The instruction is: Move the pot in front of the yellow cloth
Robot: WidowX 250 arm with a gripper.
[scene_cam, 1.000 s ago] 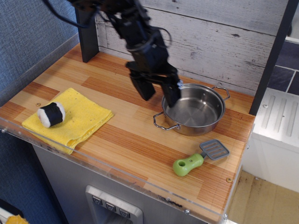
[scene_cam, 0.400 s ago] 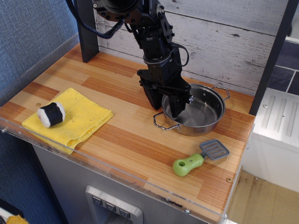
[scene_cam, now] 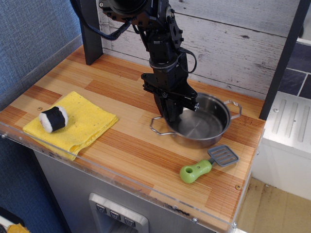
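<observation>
The pot [scene_cam: 201, 125] was a shallow, round, shiny steel vessel with two wire loop handles, one toward the front left and one at the back right. It sat on the right part of the bench [scene_cam: 131, 145], apparently tipped slightly. The yellow cloth [scene_cam: 85, 121] lay folded flat near the front left edge, well apart from the pot.

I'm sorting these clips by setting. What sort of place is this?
Probably a toy kitchen set up as a robot test bench: a small wooden counter against a whitewashed plank wall, holding a steel pot, a green-handled spatula and a sushi roll toy.
</observation>
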